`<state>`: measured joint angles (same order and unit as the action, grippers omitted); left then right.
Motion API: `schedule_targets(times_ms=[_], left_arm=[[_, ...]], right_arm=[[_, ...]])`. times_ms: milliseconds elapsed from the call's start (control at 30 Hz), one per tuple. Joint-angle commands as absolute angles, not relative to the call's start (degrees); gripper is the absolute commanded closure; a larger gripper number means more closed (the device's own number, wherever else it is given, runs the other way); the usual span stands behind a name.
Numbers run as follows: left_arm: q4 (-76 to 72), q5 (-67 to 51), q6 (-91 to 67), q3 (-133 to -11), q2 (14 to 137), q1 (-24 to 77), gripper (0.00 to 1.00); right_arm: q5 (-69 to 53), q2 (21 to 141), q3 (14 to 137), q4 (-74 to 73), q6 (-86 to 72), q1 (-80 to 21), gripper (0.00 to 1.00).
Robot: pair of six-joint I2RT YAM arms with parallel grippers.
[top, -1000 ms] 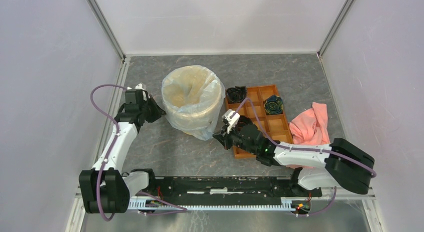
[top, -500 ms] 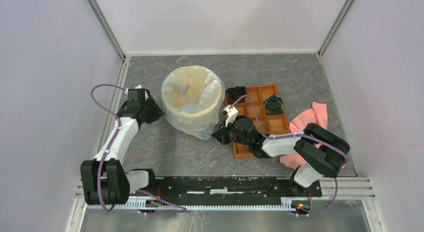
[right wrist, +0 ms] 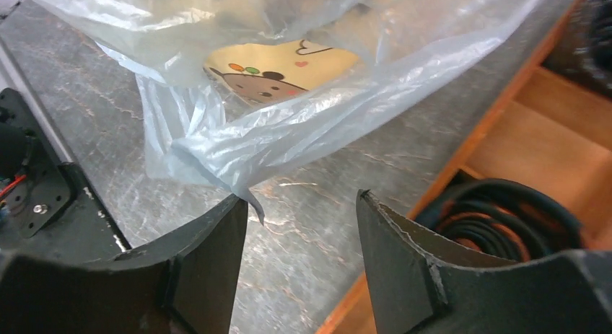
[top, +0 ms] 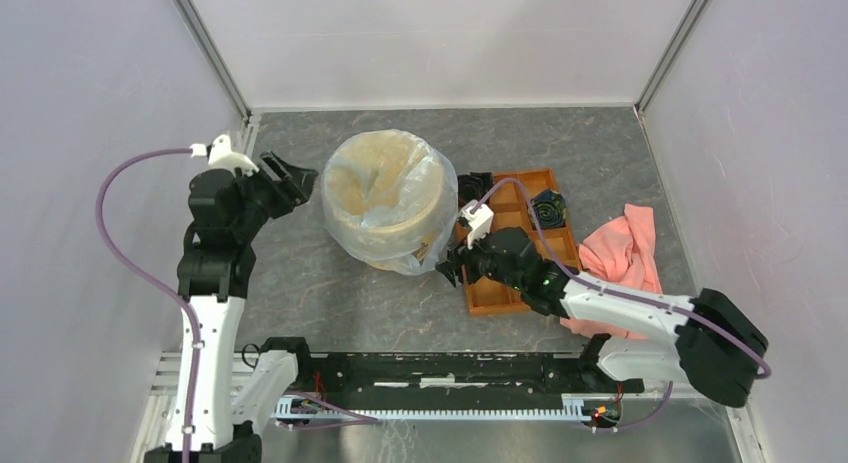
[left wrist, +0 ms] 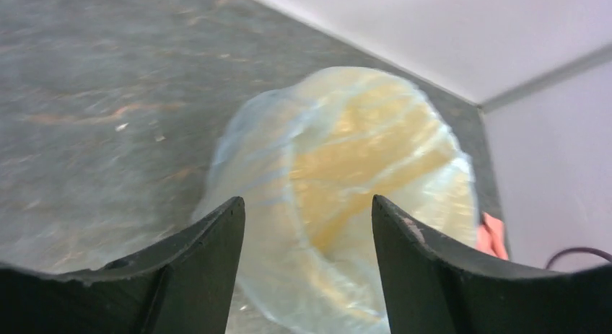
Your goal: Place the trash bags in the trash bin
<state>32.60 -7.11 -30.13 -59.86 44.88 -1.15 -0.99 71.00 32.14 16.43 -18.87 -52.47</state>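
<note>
Risk: the trash bag (top: 385, 188) sits draped over the trash bin (right wrist: 283, 68) at frame centre, its lower-right skirt hanging above the table (top: 330, 293). With nothing gripping it, the film could slip off the rim, or a snag could tip the bin.

Left gripper (top: 285, 173), upper left: jaws wide apart, empty, clear of the bag.

Right gripper (right wrist: 303, 204), just right of the bin: jaws parted, empty. A fold hangs by 1 finger (right wrist: 216, 255); contact unclear.

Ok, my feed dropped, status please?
Claws: left claw open, right claw open, empty. Task: trash bag lines trash bin, edges draped outside. Obstacles: orange tray beside right claw only.
</note>
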Motion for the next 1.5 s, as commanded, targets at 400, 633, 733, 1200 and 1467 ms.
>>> schedule_targets(times_ms=[400, 633, 733, 1200, 1467], left_arm=[[35.2, 15.4, -28.3, -76.6, 74.0, 36.2, 0.43], [33.4, 14.5, -27.7, -73.7, 76.6, 37.1, 0.49], [30.8, 11.1, -28.7, -69.7, 76.3, 37.2, 0.51], [32.1, 8.7, -26.8, -67.4, 77.6, 38.3, 0.38], [41.3, 22.5, -22.2, -76.9, 72.6, 38.0, 0.13]], right_arm=[[7.6, 58.5, 32.1, 7.1, -14.4, -51.4, 0.30], [0.2, 64.9, 26.9, 17.6, -21.1, -51.4, 0.41], [-2.0, 67.8, 26.9, 19.0, -22.3, -51.4, 0.41], [9.4, 53.5, 24.6, 5.6, -12.2, -51.4, 0.17], [5.1, 51.4, 33.1, 2.5, -7.2, -51.4, 0.05]])
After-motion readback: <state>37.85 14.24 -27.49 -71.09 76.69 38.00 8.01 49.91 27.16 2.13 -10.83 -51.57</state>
